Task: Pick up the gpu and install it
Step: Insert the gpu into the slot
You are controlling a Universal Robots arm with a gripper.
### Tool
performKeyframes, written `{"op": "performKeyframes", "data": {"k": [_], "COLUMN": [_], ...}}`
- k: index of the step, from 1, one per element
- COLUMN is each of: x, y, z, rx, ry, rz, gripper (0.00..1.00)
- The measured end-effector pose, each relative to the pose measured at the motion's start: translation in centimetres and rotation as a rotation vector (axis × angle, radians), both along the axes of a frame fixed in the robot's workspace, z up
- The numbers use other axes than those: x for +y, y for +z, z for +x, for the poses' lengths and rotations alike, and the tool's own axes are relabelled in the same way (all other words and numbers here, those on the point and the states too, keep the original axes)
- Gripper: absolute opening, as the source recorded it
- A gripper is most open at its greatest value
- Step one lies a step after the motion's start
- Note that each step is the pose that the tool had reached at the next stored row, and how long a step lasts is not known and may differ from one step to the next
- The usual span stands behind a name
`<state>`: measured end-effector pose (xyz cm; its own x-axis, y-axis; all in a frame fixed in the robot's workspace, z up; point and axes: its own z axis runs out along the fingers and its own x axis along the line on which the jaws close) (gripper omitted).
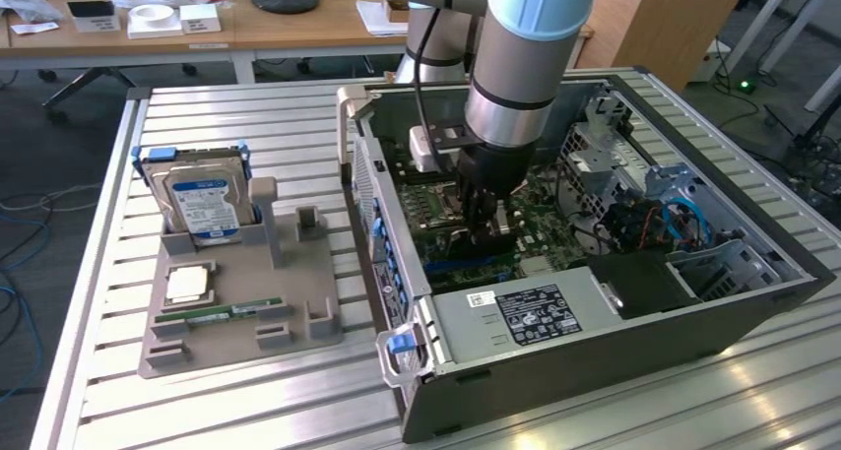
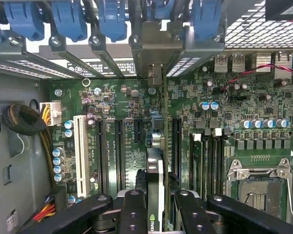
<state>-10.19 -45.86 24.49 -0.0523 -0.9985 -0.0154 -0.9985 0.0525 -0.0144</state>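
Note:
In the wrist view the gpu (image 2: 155,168) stands edge-on between my black fingers (image 2: 133,210), with my gripper (image 2: 156,207) shut on it. The card is upright over the green motherboard (image 2: 122,102), in line with a long black expansion slot (image 2: 176,146). Its silver end bracket (image 2: 154,48) sits against the rear slot openings of the case. In the exterior view my gripper (image 1: 489,235) reaches straight down into the open computer case (image 1: 592,307), low over the motherboard (image 1: 533,224).
Blue slot latches (image 2: 68,19) line the case's rear wall. The bare CPU socket (image 2: 261,187) lies beside the slots. Outside the case at the exterior view's left, a grey holder (image 1: 309,317) carries a hard drive (image 1: 204,204), a processor (image 1: 188,285) and a memory stick (image 1: 217,314).

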Motion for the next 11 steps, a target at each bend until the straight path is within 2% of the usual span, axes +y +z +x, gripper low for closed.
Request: {"op": "performKeyframes", "data": {"k": [11], "x": [0.00], "y": [0.00], "z": [0.00], "rx": [0.0000], "ry": [0.000], "rz": [0.0001], "gripper": [0.27]}}
